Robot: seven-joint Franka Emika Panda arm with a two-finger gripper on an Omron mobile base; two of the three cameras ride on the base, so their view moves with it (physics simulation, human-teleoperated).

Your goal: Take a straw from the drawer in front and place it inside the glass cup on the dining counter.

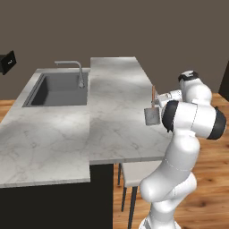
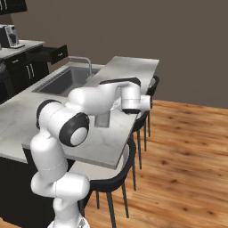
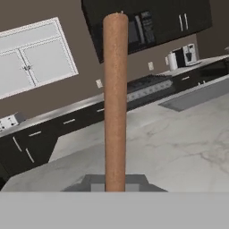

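The thin tan-brown straw [image 3: 115, 103] stands upright in the small clear greyish glass cup [image 1: 151, 116], near the right edge of the pale veined marble dining counter [image 1: 112, 116] — seemingly where the task wants it. The claw [image 1: 162, 99] beside it grips the straw.

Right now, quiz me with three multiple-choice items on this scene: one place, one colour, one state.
1. Where is the straw? A on a plate; B in the glass cup; C in a bowl.
2. What colour is the straw? A green; B white; C tan-brown.
3. How is the drawer? A pulled out; B shut; C taken away.
Key: 1 B, it stands in the cup on the dining counter; 2 C, the hand view shows it tan-brown; 3 A, its box juts out.
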